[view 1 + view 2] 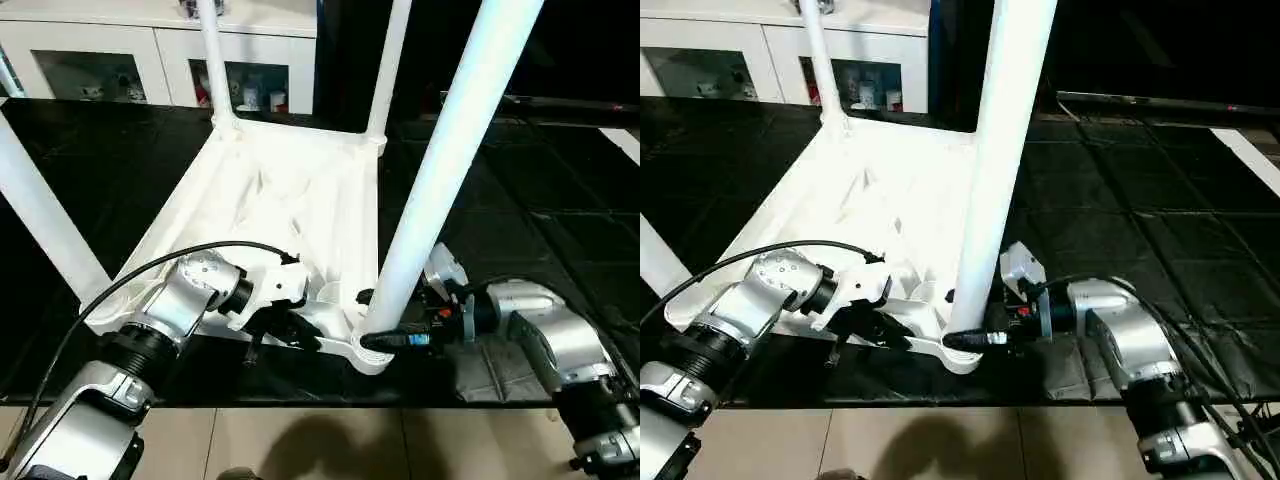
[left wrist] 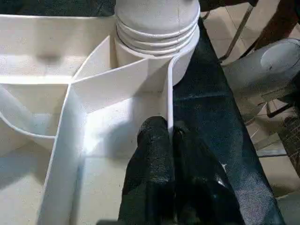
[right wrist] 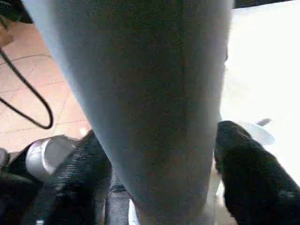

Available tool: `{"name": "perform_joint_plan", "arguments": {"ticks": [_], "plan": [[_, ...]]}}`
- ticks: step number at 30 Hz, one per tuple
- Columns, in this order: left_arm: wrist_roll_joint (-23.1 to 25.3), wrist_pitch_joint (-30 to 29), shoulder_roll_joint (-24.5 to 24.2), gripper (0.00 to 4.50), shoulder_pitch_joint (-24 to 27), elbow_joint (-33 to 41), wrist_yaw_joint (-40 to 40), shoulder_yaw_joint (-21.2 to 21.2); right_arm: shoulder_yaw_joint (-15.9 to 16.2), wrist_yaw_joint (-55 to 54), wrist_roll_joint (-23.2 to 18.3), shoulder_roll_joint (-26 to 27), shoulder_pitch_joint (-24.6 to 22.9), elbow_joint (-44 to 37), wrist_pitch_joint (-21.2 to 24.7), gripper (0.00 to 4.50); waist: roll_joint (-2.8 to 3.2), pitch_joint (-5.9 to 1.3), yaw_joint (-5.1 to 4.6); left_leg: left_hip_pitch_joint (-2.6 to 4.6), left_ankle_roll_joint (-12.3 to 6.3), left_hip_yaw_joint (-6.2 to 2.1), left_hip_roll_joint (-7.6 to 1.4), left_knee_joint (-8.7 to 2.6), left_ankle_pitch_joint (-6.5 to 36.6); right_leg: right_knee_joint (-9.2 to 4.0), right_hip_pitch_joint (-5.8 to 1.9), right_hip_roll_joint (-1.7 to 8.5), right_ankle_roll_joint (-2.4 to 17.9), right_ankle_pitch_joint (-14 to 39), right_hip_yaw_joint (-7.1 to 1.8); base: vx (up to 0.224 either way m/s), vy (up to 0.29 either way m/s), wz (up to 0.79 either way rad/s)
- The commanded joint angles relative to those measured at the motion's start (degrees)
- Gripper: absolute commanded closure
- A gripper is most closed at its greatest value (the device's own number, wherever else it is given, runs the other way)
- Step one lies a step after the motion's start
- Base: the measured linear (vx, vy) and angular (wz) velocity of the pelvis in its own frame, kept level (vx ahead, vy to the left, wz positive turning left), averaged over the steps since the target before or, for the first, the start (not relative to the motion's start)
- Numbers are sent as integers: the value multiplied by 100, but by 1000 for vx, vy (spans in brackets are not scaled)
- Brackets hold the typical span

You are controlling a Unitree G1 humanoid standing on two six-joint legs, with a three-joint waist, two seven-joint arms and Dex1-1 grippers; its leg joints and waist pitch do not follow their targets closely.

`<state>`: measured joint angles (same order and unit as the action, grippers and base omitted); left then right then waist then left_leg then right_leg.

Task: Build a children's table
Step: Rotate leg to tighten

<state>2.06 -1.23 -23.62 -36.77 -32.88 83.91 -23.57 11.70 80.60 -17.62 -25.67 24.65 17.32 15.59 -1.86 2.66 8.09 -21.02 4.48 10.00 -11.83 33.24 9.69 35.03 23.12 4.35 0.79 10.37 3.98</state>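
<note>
We are seating the last near leg [image 1: 440, 170] in its corner socket [image 1: 368, 350] of the upturned tabletop [image 1: 290, 190] lying on the black-covered table, right pincer [image 1: 385, 341] straddling its base, left pincer [image 2: 169, 140] pinching the rim, three other legs already standing.

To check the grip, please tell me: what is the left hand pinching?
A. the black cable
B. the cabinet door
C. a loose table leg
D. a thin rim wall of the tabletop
D: in the left wrist view the left hand has its two black fingers closed on a thin upright wall of the tabletop, close to the socket where the leg stands.
</note>
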Motion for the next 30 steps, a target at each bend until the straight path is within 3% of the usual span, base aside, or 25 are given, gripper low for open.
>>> {"name": "perform_joint_plan", "arguments": {"ticks": [1,2,5,6,15,16,18,19,22,23,26,27,30], "plan": [[89,70,4,450,-41,-30,251,-230,31,87,-20,-76,45,36,3,149,-32,-366,-35,74,-230,7,-172,-343,979,-375,-287,372,1136,1060,-255,0,0,0],[89,70,4,450,-41,-30,251,-230,31,87,-20,-76,45,36,3,172,-37,-362,-34,69,-224,9,-165,-344,1004,-377,-290,371,1136,1075,-254,0,0,0],[112,101,-6,450,-46,-66,224,-234,50,109,-10,-63,26,59,-3,186,-36,-363,-33,67,-201,6,-164,-345,1032,-386,-294,378,1106,1160,-254,0,0,0],[120,104,-4,450,-45,-72,213,-236,53,117,-12,-60,17,57,2,212,-34,-365,-32,69,-199,6,-166,-345,1035,-384,-293,378,1106,1158,-253,0,0,0],[130,19,48,450,-16,-70,23,-175,46,22,-144,35,-134,-156,202,241,-37,-365,-29,70,-201,6,-164,-345,996,-381,-295,371,1096,1113,-256,0,0,0],[99,-145,103,450,-13,-77,-146,-91,8,-204,-164,146,-215,-272,306,242,26,-367,-29,76,-176,3,-166,-346,1016,-373,-286,371,1109,1092,-260,0,0,0],[36,-297,173,450,-15,-78,-308,17,2,-522,-54,262,-266,-297,304,243,-11,-355,-36,79,-145,0,-159,-357,1136,-404,-284,372,1079,1234,-255,0,0,0],[-60,-449,244,450,-12,-60,-424,127,-16,-823,27,373,-279,-300,366,243,16,-340,-56,85,-86,-5,-159,-377,1253,-419,-268,378,1042,1450,-259,0,0,0],[-236,-807,448,450,-33,-38,-825,391,-171,-1650,125,760,-225,-240,548,244,5,-308,-118,101,98,-33,-138,-404,1625,-497,-254,392,834,2221,-253,0,0,0],[-234,-939,545,450,-73,-70,-1058,464,-212,-1908,150,925,-180,-189,572,245,-8,-302,-179,83,155,-52,-124,-421,1691,-516,-265,391,739,2449,-238,0,0,0],[-207,-1147,725,450,-156,-142,-1462,566,-288,-2415,210,1237,-82,-56,618,246,-9,-303,-314,66,163,-77,-112,-426,1790,-556,-268,393,631,2668,-222,0,0,0],[-148,-1392,1009,450,-330,-316,-2115,725,-357,-3173,422,1635,122,250,572,246,-22,-299,-362,44,170,-83,-97,-423,1775,-553,-271,386,599,2722,-215,0,0,0],[-112,-1537,1214,450,-468,-444,-2607,857,-420,-3734,572,1896,285,479,547,246,-20,-318,-415,71,159,-83,-66,-388,1705,-607,-261,402,501,2960,-203,0,0,0]]}}
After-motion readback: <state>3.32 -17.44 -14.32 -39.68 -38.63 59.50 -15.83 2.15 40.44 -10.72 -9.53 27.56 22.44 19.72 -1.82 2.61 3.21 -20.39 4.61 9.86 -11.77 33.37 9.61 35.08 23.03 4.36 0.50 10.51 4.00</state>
